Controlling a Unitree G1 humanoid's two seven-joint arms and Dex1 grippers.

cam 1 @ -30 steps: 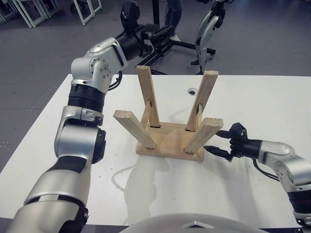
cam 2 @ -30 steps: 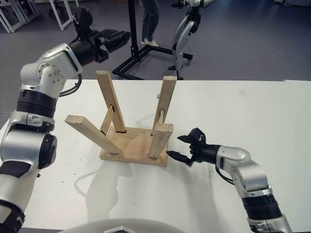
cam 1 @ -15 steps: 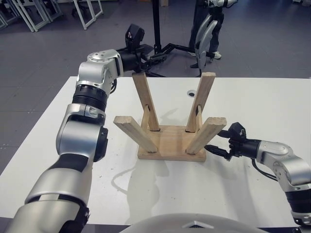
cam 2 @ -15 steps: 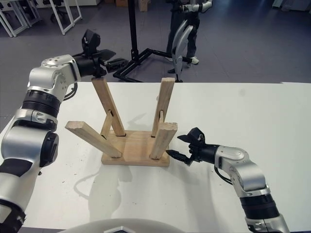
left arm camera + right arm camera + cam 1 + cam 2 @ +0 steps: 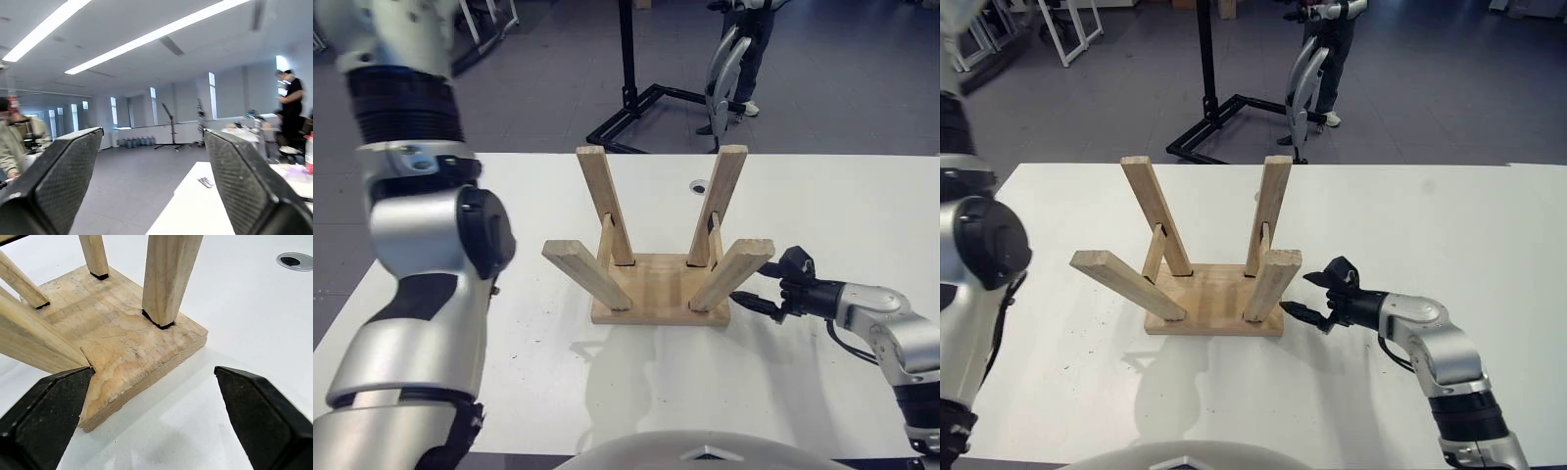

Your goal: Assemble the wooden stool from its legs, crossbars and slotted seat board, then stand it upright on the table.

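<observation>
Stool (image 5: 658,289): upside down on your counter (image 5: 842,211).
Right pincer (image 5: 1297,292): apart, just right of its seat board (image 5: 117,333) (near corner).
Left pincer (image 5: 152,131): apart.

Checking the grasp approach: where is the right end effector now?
In the eye views, the right end effector is right of centre, open, at the seat board's right edge.
</observation>
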